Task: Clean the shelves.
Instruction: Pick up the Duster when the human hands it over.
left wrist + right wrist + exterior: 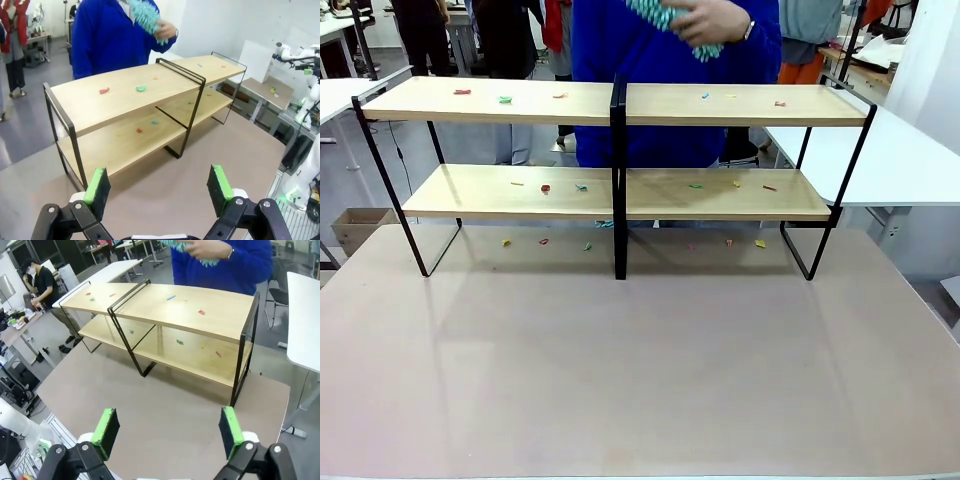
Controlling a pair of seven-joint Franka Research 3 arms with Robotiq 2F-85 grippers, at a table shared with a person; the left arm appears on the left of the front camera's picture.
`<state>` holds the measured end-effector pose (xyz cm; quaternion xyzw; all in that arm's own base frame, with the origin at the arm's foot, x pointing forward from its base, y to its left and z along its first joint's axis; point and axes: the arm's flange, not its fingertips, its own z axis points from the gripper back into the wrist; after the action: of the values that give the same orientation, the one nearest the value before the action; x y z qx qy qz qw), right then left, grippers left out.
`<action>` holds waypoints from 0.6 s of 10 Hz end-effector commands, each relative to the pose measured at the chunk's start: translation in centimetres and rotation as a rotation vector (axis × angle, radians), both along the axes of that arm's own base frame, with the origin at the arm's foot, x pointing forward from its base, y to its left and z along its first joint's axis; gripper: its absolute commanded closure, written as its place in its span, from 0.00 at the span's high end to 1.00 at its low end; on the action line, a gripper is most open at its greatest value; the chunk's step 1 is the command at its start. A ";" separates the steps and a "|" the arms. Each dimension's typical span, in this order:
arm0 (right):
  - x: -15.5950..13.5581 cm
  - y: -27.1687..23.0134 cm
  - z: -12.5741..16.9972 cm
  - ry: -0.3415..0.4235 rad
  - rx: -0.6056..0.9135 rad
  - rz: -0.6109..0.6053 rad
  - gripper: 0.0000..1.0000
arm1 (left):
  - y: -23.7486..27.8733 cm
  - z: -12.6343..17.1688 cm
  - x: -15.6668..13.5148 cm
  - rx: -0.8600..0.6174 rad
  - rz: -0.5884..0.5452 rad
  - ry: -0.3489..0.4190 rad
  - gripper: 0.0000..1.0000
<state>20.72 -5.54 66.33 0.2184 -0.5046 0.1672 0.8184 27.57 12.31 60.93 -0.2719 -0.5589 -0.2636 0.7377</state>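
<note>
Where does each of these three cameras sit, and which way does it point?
Front view: fixed on the robot's side of the table, facing across at the shelves and the person's hand holding a teal duster.
Left wrist view: on the left arm, looking past the left jaws, open, at the shelves' left end.
Right wrist view: on the right arm, past the right jaws, open, at the shelves' right end.
Both wrist views share shelves and duster.

View along the left gripper (158, 185), jaws spread wide and empty, on the near side of the shelves (125, 92). Small coloured scraps (141, 88) lie on both boards. Behind the shelves, a person in blue holds a teal duster (144, 16) in one hand (167, 31).
</note>
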 end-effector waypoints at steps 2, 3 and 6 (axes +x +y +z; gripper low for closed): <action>1.0 0.4 -1.9 0.018 0.010 -0.007 1.00 | 0.2 0.6 1.4 0.042 0.031 0.044 1.00; 1.6 0.4 -2.0 0.028 0.012 0.002 1.00 | -0.2 0.9 2.4 0.065 0.086 0.073 1.00; 2.4 0.1 -2.2 0.047 0.007 0.003 1.00 | -1.7 1.6 3.6 0.142 0.130 0.095 1.00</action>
<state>22.84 -5.57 65.06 0.2275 -0.4829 0.1683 0.8287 31.23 10.91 62.05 -0.2025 -0.5337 -0.2440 0.7840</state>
